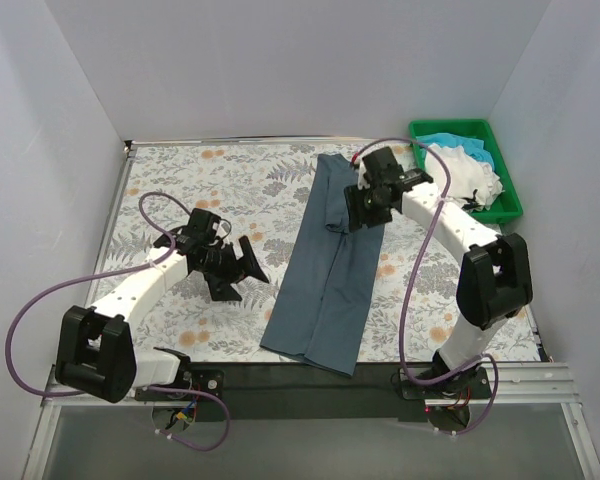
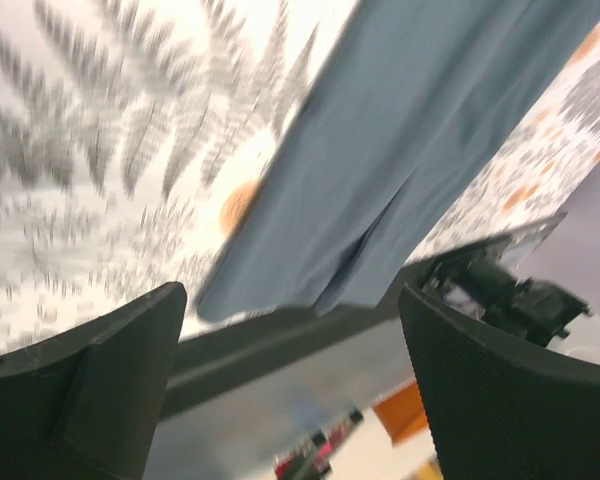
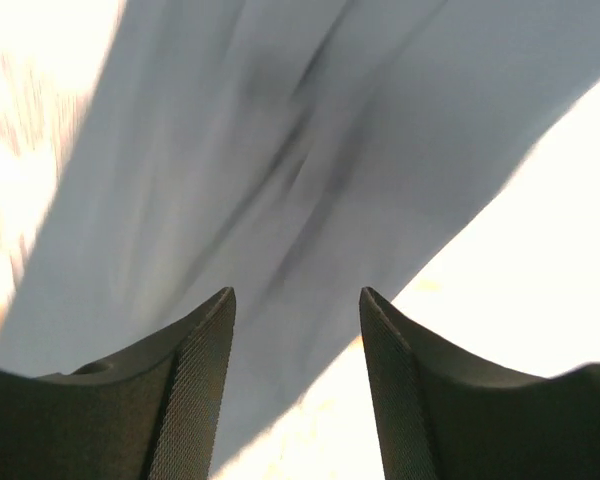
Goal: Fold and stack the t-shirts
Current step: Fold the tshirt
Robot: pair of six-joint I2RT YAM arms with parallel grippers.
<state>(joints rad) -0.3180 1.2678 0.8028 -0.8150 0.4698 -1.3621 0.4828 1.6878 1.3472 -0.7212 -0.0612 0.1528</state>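
**First shirt part-folded, two more waiting in the tray**

From above, the slate blue-grey t-shirt [image 1: 325, 275] lies on the flowered worktop [image 1: 230, 180] as a long, narrow strip. Its sides look folded in, and I judge the crosswise folds are not yet done. The right hand [image 1: 361, 212] hangs over the strip's far end. The left hand [image 1: 248, 265] sits near its left edge, clear of the cloth. The green tray [image 1: 460, 124] in the far right corner holds the white t-shirt [image 1: 472, 172] and the turquoise t-shirt [image 1: 442, 141], both crumpled. No stack exists yet.

The left wrist view shows that hand released, with nothing between its fingers [image 2: 110, 380]. The shirt's near end lies beyond them.

The right wrist view is blurred. That hand's jaws are parted above the cloth and pinch nothing.
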